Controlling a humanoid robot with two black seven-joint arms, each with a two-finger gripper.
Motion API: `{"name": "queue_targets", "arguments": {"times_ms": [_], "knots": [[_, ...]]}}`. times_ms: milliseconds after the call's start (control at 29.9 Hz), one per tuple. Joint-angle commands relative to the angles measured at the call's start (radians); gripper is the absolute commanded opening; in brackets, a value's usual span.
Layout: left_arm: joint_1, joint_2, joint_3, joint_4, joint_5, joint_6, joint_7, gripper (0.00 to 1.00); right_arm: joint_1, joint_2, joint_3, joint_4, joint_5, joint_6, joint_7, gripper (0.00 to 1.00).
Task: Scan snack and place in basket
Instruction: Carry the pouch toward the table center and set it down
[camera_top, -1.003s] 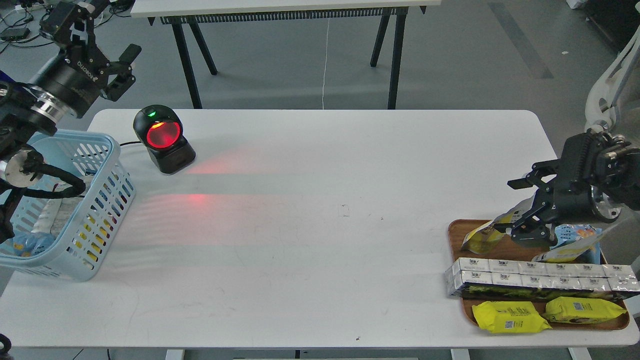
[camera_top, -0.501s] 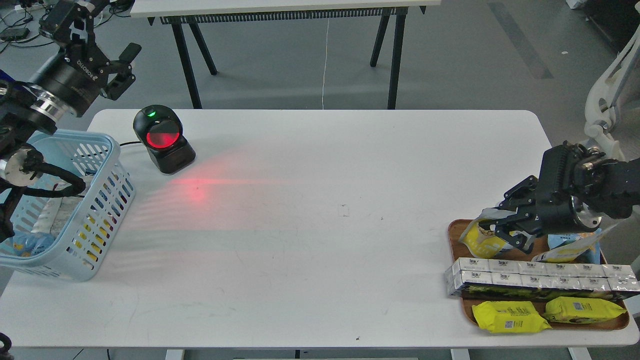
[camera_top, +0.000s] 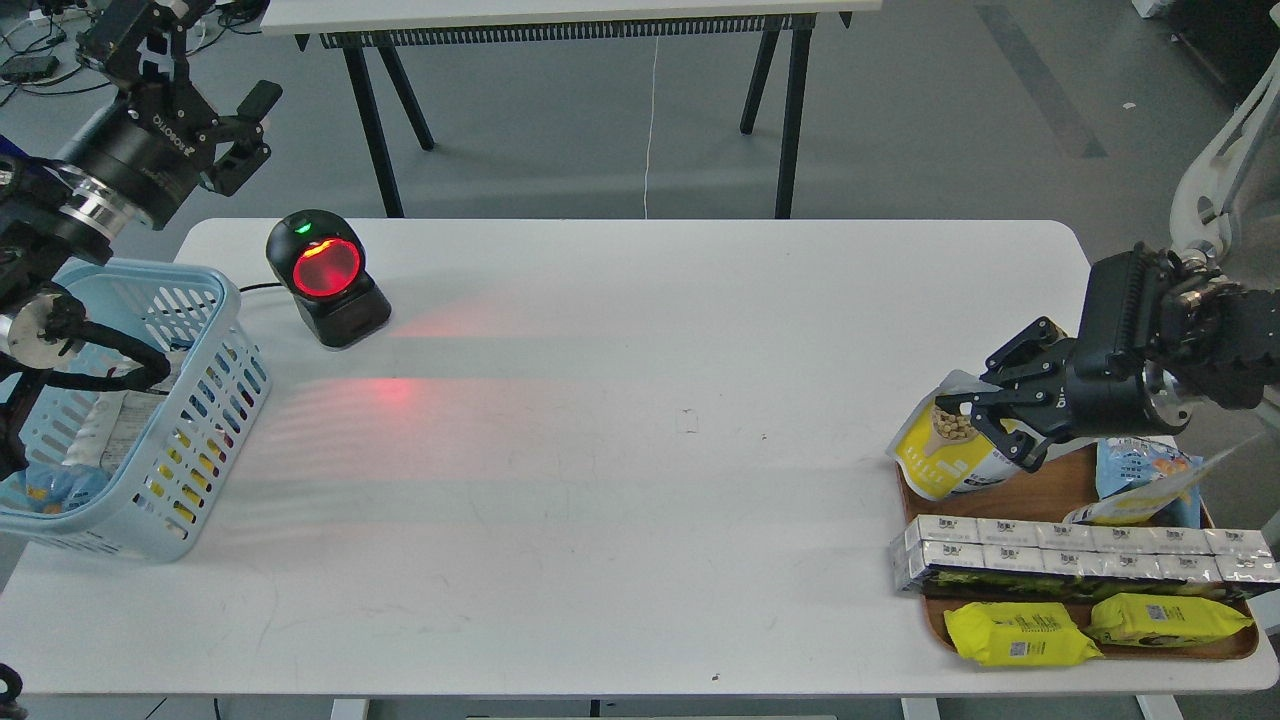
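The snack (camera_top: 945, 452), a small pouch with a silver-white top, yellow bottom and a round picture of nuts, hangs tilted in my right gripper (camera_top: 985, 420), lifted just above the left end of the brown wooden tray (camera_top: 1075, 480). The right gripper is shut on the pouch's top. The light blue basket (camera_top: 190, 400) stands at the table's left edge with several packs inside. My left gripper (camera_top: 235, 125) is raised beyond the table's far left corner, above the basket, open and empty. The black scanner (camera_top: 325, 275) glows red near the far left.
The tray holds a row of silver-white cartons (camera_top: 1080, 555), two flat yellow packs (camera_top: 1020, 632), and a blue chip bag (camera_top: 1140, 470). A red light patch (camera_top: 395, 390) lies on the white table (camera_top: 640, 480). Another table's legs stand behind.
My right gripper closed on the pouch in the tray, then lifted it slightly up and left, still above the tray's left end. The left arm barely moved.
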Motion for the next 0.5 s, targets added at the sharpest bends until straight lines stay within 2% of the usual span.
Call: {"name": "queue_targets", "arguments": {"times_ms": [0,267,468], "knots": [[0.0,0.0,-0.005,0.0,-0.005,0.0,0.0,1.0,0.045,0.033,0.03,0.03,0.0,0.008,0.0,0.0],[-0.006,-0.018,-0.002,0.009,-0.006,0.0,0.0,1.0,0.168,0.318,0.027,0.02,0.0,0.092,0.0,0.0],[-0.023,-0.024,0.0,0.034,0.0,0.0,0.0,1.0,0.173,0.579,0.021,-0.12,0.0,0.107,0.0,0.0]]}}
